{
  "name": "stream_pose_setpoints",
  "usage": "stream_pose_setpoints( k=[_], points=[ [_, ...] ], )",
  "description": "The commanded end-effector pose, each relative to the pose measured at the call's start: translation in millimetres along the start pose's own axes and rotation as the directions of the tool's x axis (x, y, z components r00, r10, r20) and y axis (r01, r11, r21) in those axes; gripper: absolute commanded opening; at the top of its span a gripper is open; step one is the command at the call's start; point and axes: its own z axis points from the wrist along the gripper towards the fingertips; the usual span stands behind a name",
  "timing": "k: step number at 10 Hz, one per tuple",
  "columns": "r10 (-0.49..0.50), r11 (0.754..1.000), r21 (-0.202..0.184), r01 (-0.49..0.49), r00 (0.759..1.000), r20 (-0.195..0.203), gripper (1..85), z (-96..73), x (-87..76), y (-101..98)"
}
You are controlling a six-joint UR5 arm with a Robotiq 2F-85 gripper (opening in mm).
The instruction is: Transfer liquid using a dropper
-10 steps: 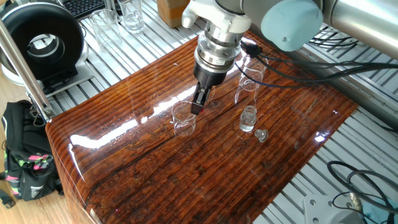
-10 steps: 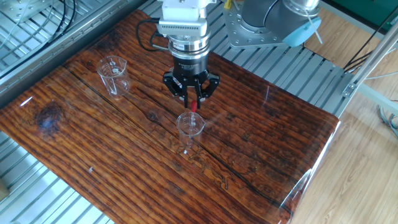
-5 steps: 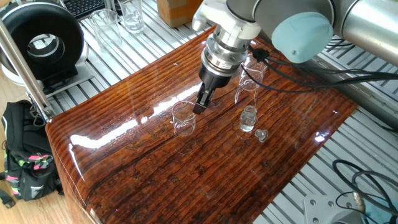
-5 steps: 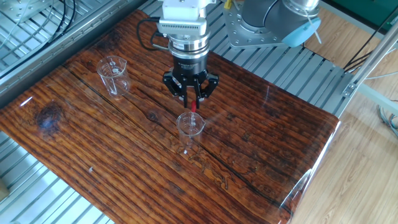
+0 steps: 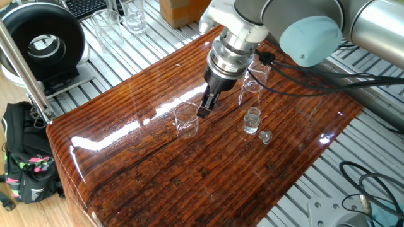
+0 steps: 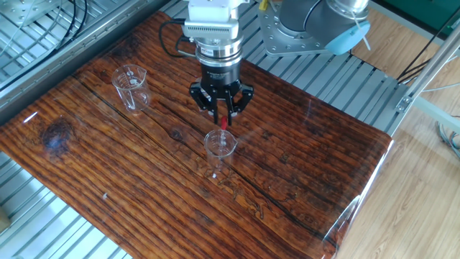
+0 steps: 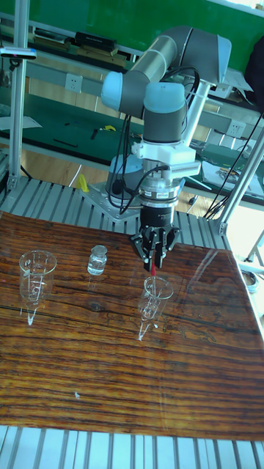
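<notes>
My gripper points down and is shut on the red bulb of the dropper. The dropper's thin clear tube hangs into a small clear beaker directly below. I cannot make out any liquid in the glassware, except clear liquid in a small bottle. A taller clear glass vessel stands apart from the beaker. Close to it are that small glass bottle and its stopper, which lies on the wood.
The glassware stands on a glossy wooden board laid over a slatted metal table. Off the board in one fixed view are more glassware, a black round device and a bag.
In one fixed view the wrist has leaned and shifted slightly right. The gripper stays shut on the dropper over the beaker.
</notes>
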Motion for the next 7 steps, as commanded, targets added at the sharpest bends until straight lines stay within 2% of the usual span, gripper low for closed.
stream_pose_setpoints(
  k=[1, 7],
  points=[
    [0.015, 1.0, -0.022, -0.014, 0.999, 0.03, 32.3, -3.0, -4.0, 3.9],
    [0.017, 1.0, -0.01, -0.017, 0.999, 0.028, 32.7, -0.6, -1.8, 0.4]
  ],
)
